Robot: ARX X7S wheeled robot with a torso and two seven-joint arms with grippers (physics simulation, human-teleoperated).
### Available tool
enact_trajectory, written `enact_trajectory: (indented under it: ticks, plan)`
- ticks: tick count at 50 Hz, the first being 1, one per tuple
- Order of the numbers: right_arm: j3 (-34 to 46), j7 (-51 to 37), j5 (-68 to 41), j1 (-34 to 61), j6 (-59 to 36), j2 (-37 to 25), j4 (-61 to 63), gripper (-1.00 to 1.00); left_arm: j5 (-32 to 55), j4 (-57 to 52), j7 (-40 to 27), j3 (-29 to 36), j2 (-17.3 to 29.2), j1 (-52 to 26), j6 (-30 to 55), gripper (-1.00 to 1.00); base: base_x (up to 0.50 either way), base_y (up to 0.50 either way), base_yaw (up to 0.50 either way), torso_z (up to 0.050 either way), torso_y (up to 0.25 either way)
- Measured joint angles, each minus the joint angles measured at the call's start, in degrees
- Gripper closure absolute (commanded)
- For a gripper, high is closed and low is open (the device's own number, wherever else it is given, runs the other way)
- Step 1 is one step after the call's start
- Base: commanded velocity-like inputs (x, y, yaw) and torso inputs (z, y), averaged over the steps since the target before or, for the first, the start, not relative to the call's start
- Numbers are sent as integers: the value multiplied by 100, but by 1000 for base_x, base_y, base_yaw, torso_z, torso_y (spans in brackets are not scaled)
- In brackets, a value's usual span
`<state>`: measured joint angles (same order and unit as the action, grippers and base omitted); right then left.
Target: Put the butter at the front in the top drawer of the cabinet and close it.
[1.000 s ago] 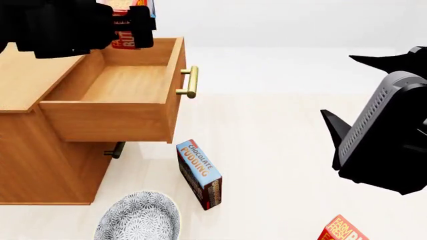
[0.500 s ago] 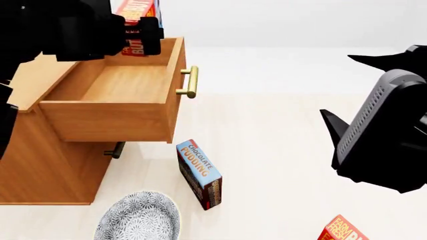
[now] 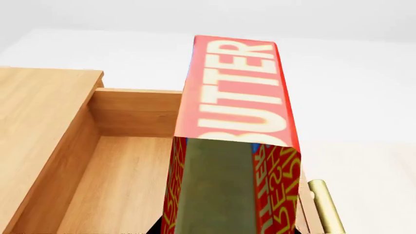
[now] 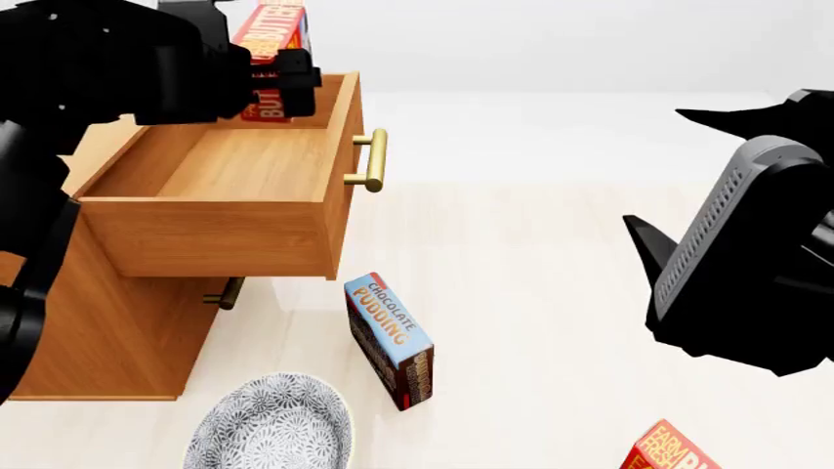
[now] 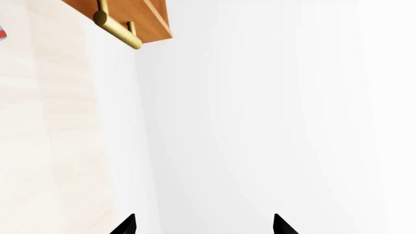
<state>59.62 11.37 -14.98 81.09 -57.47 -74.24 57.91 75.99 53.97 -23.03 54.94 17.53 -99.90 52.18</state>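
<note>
At the head view's upper left, the butter (image 4: 270,37), clamped in the left pincer (image 4: 276,76), is now carried slightly further over the open top drawer (image 4: 215,210), so release looks near; the right pincer (image 5: 202,225) is held empty and spread.

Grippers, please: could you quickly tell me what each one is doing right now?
Left gripper: closed on the butter, above the open top drawer.
Right gripper: open, holding nothing.

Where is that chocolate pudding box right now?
In the head view, the chocolate pudding box lies on the floor below the open top drawer, beside the patterned bowl.
</note>
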Motion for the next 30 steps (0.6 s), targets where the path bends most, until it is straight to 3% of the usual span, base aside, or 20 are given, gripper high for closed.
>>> enact_trajectory:
  ticks: [30]
  plan:
    - [102, -34, -36, 73, -64, 28, 23, -100, -297, 611, 448, 295, -257, 173, -124, 100, 0, 0, 0, 0, 1]
